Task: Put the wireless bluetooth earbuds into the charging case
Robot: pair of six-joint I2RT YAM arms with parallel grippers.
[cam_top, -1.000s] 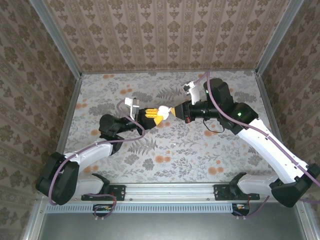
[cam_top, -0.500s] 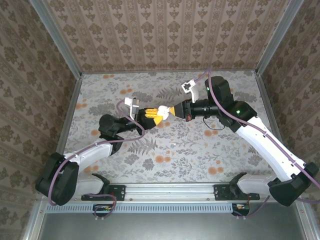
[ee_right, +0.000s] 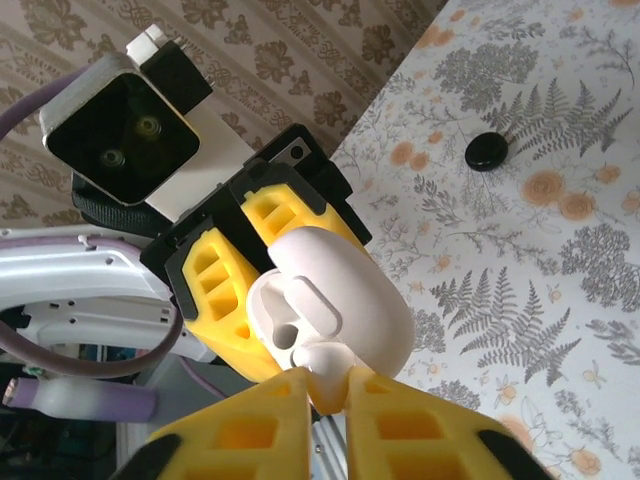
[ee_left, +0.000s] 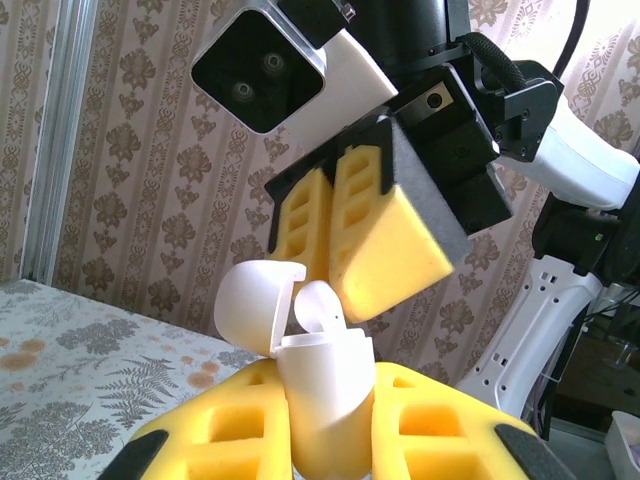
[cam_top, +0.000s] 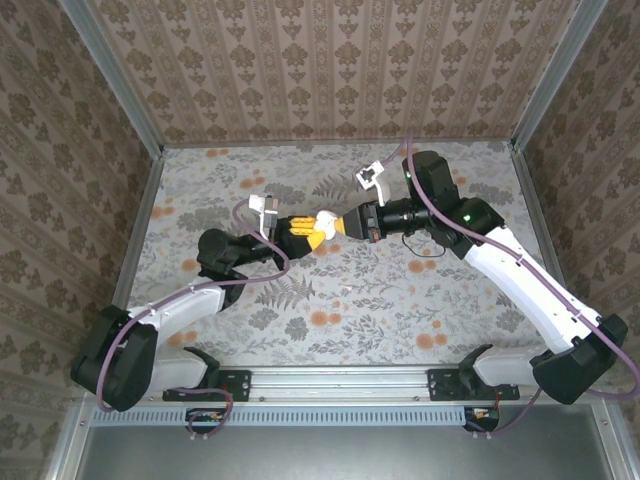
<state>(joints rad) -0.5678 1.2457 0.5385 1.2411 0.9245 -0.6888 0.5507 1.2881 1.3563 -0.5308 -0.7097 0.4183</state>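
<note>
The right gripper (ee_right: 328, 380) is seen with its yellow fingers drawn close and a narrow gap left between them. In that gap a small white piece, taken to be an earbud (ee_left: 318, 303), is framed; whether it is pinched or merely flanked cannot be told. The left gripper (cam_top: 316, 231) is clamped on the charging case (ee_left: 322, 410), which is held up off the table (cam_top: 400, 300) near its middle, where the two grippers meet tip to tip. The relation that matters is judged to be this: the case lies straight ahead of the right gripper's tips, touching or all but touching them. Its long axis is set in line with the left fingers and its open mouth is turned toward the right gripper, with the lid (ee_left: 255, 298) hinged back to one side. The case is carried by the left arm, so any seating push would have to be made by the right. How deep the earbud sits in its socket is hidden by the case wall and the finger pads. A small black round piece (ee_right: 487, 150) is seen lying alone on the table, well apart from both grippers; whether it is an earbud cannot be made out.
</note>
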